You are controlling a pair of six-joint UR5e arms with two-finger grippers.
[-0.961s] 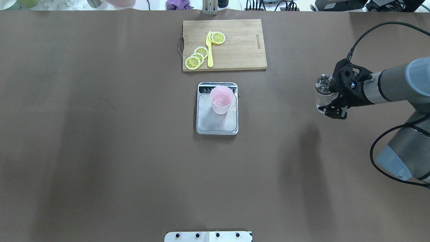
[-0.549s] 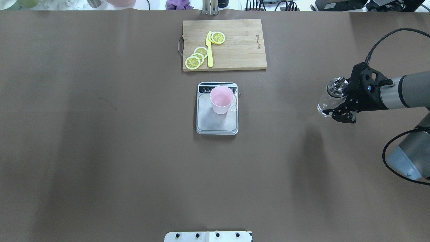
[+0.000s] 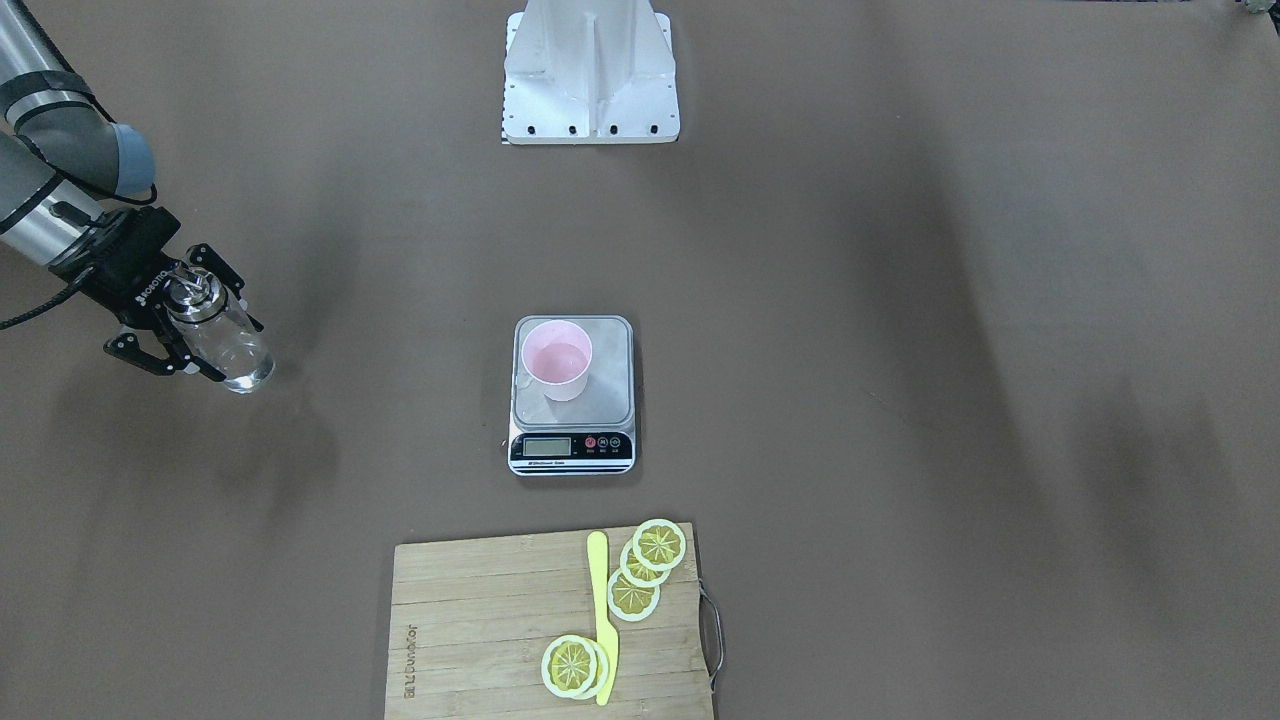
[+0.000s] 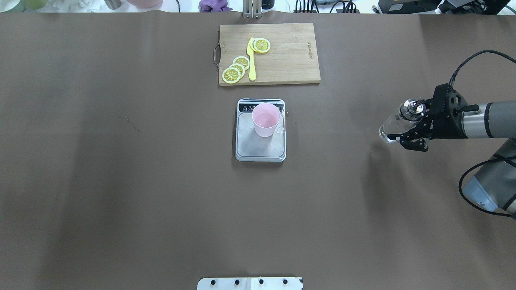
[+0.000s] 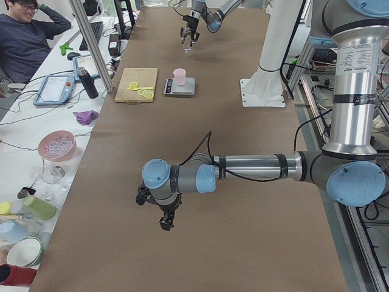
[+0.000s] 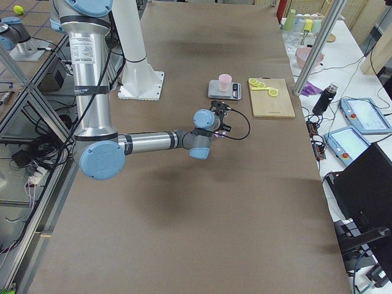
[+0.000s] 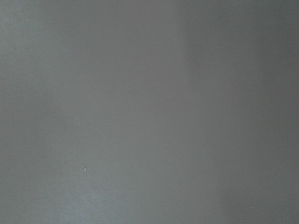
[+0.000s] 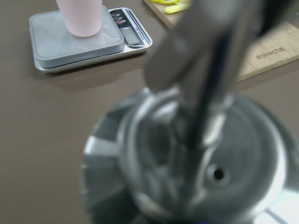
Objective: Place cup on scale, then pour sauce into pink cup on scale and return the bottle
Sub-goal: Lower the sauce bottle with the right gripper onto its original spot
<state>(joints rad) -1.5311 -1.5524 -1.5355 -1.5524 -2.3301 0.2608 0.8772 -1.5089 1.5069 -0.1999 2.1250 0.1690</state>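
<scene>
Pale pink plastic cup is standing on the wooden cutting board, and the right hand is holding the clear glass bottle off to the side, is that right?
No, one detail is off. The pale pink plastic cup stands on the small silver-topped digital scale, as the overhead exterior view shows. The right hand does hold the clear glass bottle off to the side.

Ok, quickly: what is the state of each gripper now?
Left gripper: cannot be told, seen only from afar.
Right gripper: closed on the glass bottle.
</scene>
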